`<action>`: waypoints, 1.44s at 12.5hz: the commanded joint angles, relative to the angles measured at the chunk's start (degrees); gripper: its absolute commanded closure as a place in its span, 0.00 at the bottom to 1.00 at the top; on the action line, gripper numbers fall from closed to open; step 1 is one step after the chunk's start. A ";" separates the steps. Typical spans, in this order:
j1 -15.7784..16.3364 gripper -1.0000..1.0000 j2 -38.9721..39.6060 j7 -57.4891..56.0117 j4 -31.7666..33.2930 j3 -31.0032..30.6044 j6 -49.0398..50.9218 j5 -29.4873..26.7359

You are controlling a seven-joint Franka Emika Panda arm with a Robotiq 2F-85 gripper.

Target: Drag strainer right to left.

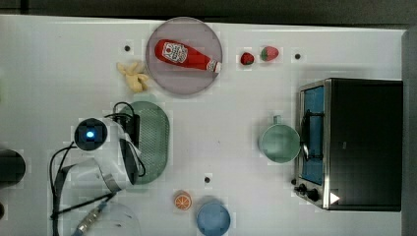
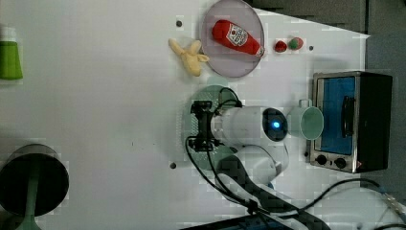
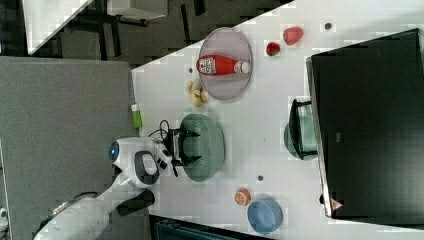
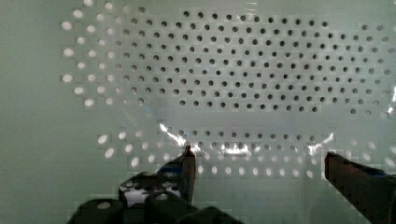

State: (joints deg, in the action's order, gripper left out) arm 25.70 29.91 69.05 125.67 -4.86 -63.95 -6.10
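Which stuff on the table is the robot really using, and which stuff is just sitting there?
Using:
- strainer
- gripper, open over the strainer

Just sitting there:
- ketchup bottle on the plate
- green cup
- toaster oven
- strawberries
- blue bowl
- orange slice

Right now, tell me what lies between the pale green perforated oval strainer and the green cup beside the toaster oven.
Nothing: in the top view, bare white table runs from the strainer to the cup.
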 commanded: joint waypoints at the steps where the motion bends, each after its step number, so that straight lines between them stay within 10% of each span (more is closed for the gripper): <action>1: 3.01 0.00 0.56 5.43 -3.16 -2.42 0.67 -1.47; 18: 10.06 0.00 6.90 8.23 -14.41 -2.05 1.22 -2.47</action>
State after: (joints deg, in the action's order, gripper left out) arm 35.95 37.26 74.14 111.85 -7.81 -62.16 -7.20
